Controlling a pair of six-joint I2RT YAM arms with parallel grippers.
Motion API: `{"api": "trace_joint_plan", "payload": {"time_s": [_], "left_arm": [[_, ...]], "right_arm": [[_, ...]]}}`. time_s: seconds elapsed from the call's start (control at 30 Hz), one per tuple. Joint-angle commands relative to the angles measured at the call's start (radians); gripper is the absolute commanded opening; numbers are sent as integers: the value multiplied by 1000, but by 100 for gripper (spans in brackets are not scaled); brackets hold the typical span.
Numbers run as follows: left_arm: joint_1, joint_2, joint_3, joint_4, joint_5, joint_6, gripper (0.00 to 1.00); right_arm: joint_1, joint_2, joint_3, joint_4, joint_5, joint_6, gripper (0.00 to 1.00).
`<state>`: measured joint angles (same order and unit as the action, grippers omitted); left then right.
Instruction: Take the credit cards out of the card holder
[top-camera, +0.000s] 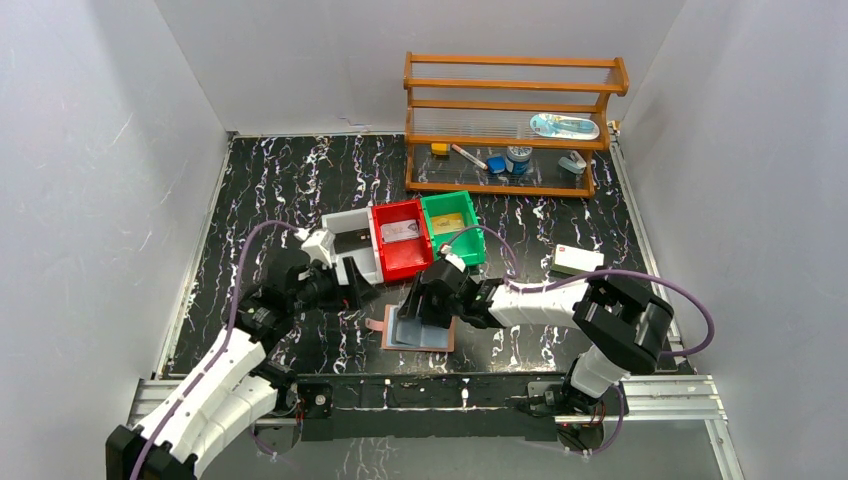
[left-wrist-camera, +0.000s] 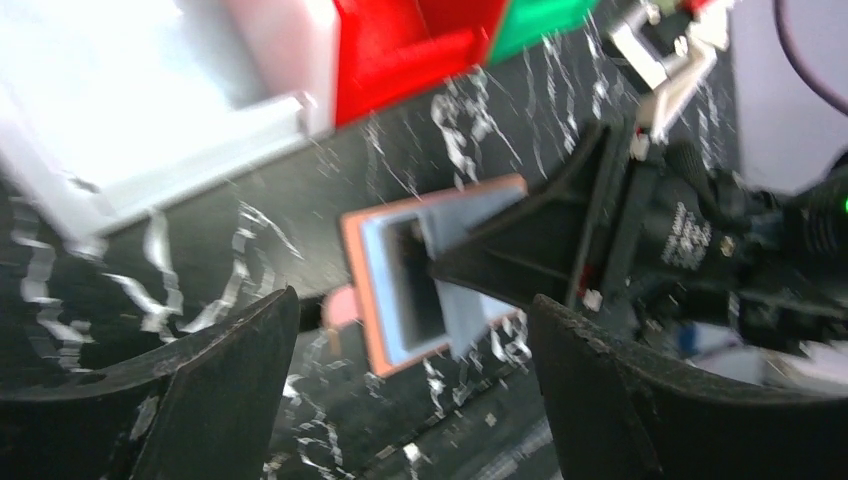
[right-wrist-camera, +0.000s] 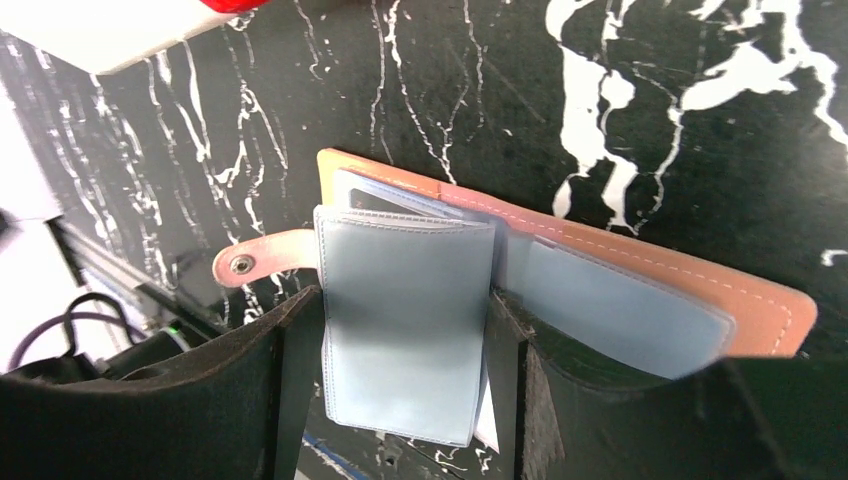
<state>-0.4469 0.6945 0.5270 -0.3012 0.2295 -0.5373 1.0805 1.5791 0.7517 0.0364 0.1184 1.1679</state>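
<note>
Card holder (right-wrist-camera: 640, 290) open flat, mid near edge | right gripper (right-wrist-camera: 405, 298) jaws part shut, holding grey-blue pocket (right-wrist-camera: 405, 360) flap | left gripper (left-wrist-camera: 412, 302) spread wide, hovering beside, likely to steady.

Reddish-brown card holder (right-wrist-camera: 560, 250), lying open, grey-blue pockets up

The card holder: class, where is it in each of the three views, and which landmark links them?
Top external: the card holder lies open, near edge, centre.
Left wrist: card holder in the middle.
Right wrist: card holder in the middle, stretching right.
Shared landmark: its pink strap tab.
</note>
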Motion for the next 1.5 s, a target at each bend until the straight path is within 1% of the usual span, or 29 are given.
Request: {"api": "trace_joint_plan", "payload": {"time_s": [0.0, 0.1, 0.2, 0.27, 0.5, 0.53, 0.67, 0.9, 1.0, 1.1, 1.17, 1.27, 1.37, 1.43, 1.47], "left_arm": [[4, 67, -62, 135, 338, -145, 80], [2, 140, -77, 159, 435, -145, 76], [-17, 202, -77, 161, 483, -136, 70], [-36, 224, -81, 162, 475, -133, 66], [-109, 269, -117, 220, 416, -166, 42], [-116, 280, -119, 221, 408, -165, 40], [-135, 326, -130, 233, 368, -168, 36], [-167, 390, -126, 270, 333, -161, 35], [-169, 410, -123, 270, 310, -158, 33], [-169, 426, -121, 271, 290, -151, 28], [-170, 434, -122, 276, 291, -146, 27], [-170, 427, -136, 333, 324, -154, 26], [-169, 431, -154, 387, 326, -183, 22], [-170, 446, -156, 393, 322, -184, 20], [-170, 453, -157, 393, 323, -183, 17]], "right_arm": [[-6, 41, -63, 108, -85, 43, 66], [-11, 37, -73, 117, -87, 48, 66], [-13, 37, -81, 124, -88, 52, 66], [-15, 39, -84, 129, -90, 55, 66], [-20, 33, -95, 134, -94, 59, 66], [-22, 31, -96, 136, -95, 60, 66], [-24, 31, -99, 141, -100, 60, 66], [-27, 20, -112, 150, -103, 67, 66], [-30, 12, -118, 152, -104, 67, 66], [-31, 7, -125, 157, -106, 70, 66], [-31, 4, -127, 159, -105, 72, 66], [-33, 5, -131, 161, -106, 73, 66], [-35, 4, -134, 168, -113, 73, 66], [-37, 3, -137, 175, -115, 72, 66], [-37, 3, -139, 176, -115, 74, 66]]}}
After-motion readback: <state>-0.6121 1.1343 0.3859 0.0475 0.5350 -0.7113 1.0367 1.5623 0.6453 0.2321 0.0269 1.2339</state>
